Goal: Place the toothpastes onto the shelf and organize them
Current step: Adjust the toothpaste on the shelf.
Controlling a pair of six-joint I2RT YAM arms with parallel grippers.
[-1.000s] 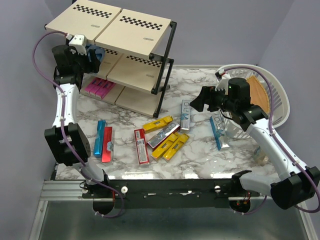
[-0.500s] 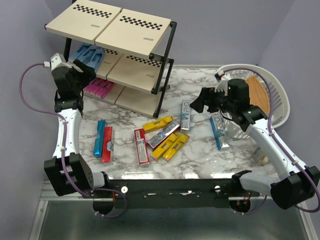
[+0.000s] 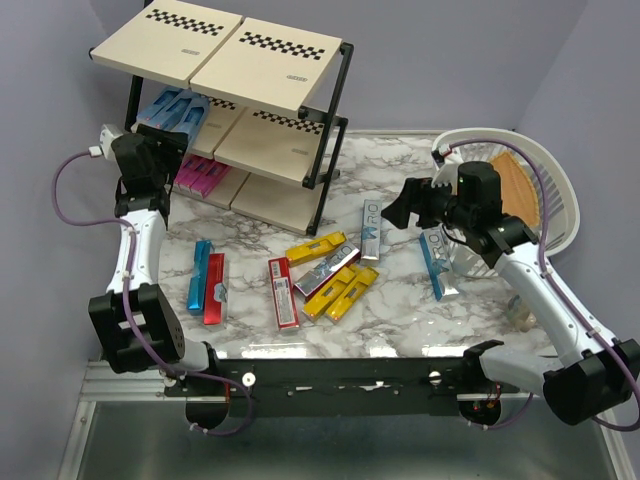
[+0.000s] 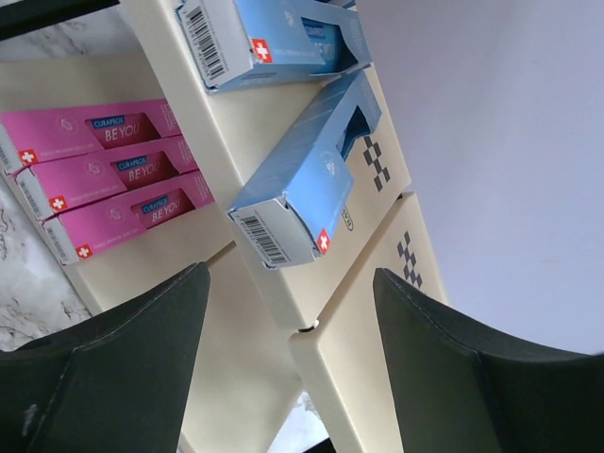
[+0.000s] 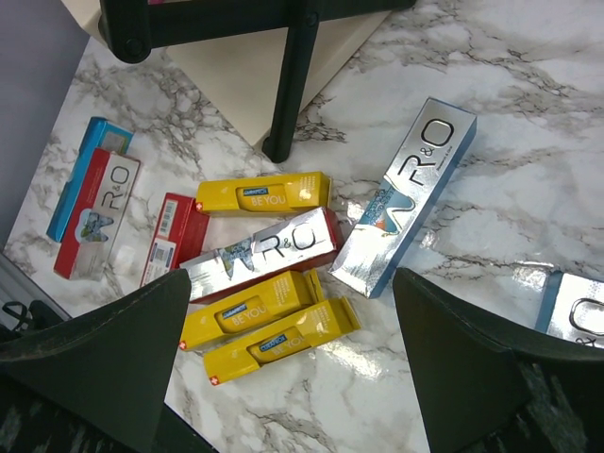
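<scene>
Marble tabletop (image 3: 400, 310) carries everything, its near edge in view between the arm bases. At its back left stands the shelf (image 3: 270, 60), black-framed with beige boards and checkered strips on top. From above, its upper boards hide most of the lower tiers. A white basket (image 3: 560, 190) at back right is partly covered by the right arm, and the wooden board (image 3: 518, 185) in it shows only in part.

The left pincer (image 4: 288, 283) hangs just before the shelf's left end, jaws spread wide with nothing between them. The right pincer (image 5: 291, 283) hovers over the middle of the tabletop, likewise wide open and empty.

The toothpastes (image 3: 326, 269) are long, narrow cartons. Light blue boxes (image 4: 307, 184) lie on the middle tier, with barcodes and a red square bearing a white cross on their ends. The upper one is cut off by the picture's edge, and their lettering cannot be read. Three pink boxes (image 4: 104, 175) sit side by side on the bottom tier, marked "CURAPROX BE YOU". Loose on the tabletop lie three yellow boxes (image 5: 264, 193) reading "BE YOU", silver boxes (image 5: 406, 193) reading "R&O", red boxes (image 5: 173, 236) and a blue box (image 5: 75, 184). Another silver one is cut off at the right edge of the right wrist view.
</scene>
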